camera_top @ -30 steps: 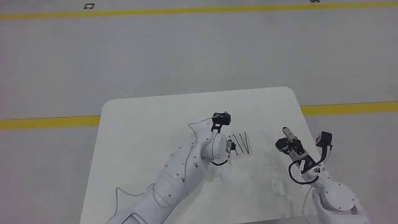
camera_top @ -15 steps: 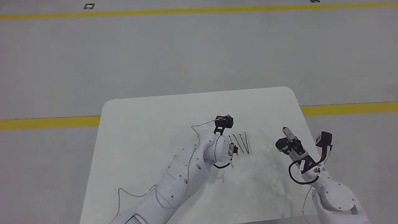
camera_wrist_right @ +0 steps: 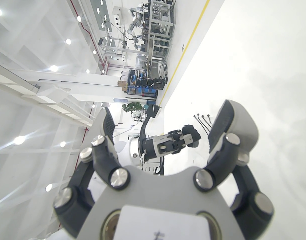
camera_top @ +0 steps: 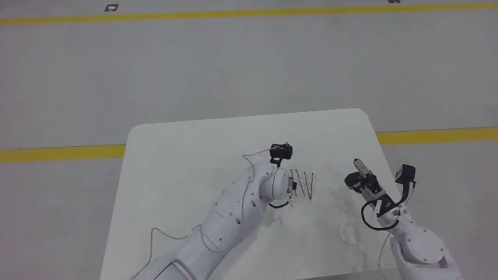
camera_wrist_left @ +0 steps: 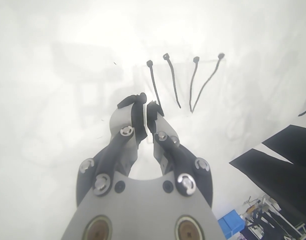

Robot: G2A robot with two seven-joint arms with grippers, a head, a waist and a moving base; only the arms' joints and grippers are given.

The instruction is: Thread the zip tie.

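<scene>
Four black zip ties (camera_wrist_left: 173, 81) lie side by side on the white table (camera_top: 179, 171), a little right of its centre, none of them threaded. The left gripper (camera_wrist_left: 145, 101) is down at the table at the left side of the row. Its fingers are drawn almost together, with only a thin slit between the pads. The tail of the leftmost tie (camera_wrist_left: 153, 83) ends against the outer side of one fingertip (camera_wrist_left: 153, 108). The right gripper (camera_wrist_right: 165, 108) hangs well apart near the table's right edge, spread wide and empty.
</scene>
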